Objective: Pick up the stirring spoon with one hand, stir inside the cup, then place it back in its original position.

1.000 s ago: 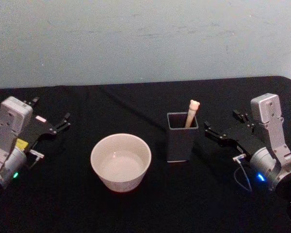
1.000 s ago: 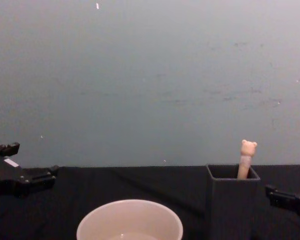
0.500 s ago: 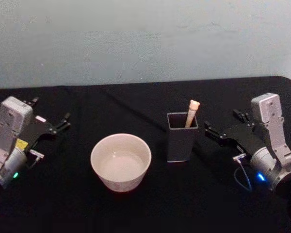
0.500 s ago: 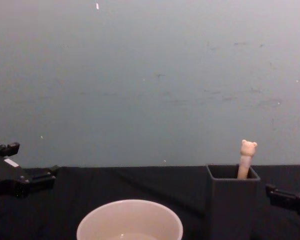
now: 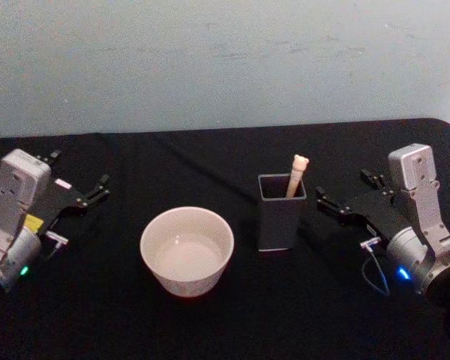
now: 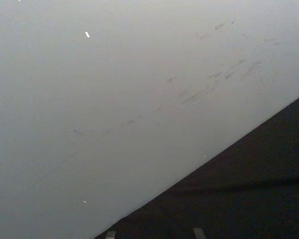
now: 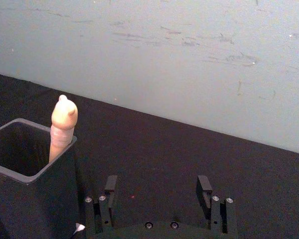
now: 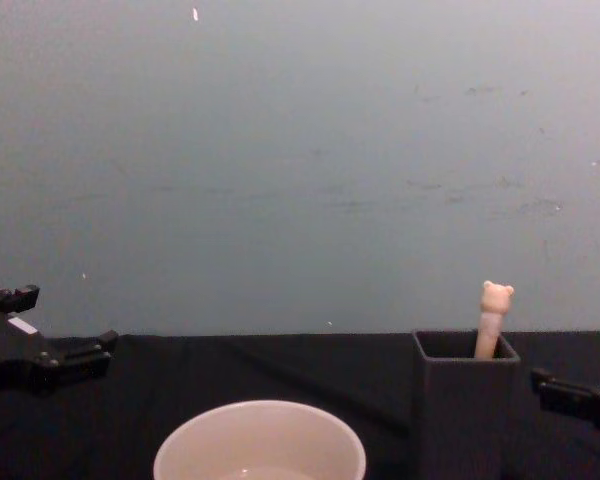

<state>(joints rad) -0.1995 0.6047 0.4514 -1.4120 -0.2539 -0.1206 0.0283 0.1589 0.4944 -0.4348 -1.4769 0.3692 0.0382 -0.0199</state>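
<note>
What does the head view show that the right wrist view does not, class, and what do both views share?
Head view alone: the cream cup left of the dark grey holder, and the left gripper parked at the table's left. Right wrist view alone: the right gripper open, seen from behind. Both: the holder with the stirring spoon standing in it, on the black table.

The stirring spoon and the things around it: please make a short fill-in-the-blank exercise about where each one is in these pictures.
1. The stirring spoon stands inside the dark grey ____, with its bear head above the rim.
2. The cup sits on the holder's ____ side, as the robot sees it.
3. The right gripper, beside the holder, has its fingers ____.
4. The left gripper holds ____.

Missing words: holder; left; open; nothing
</note>
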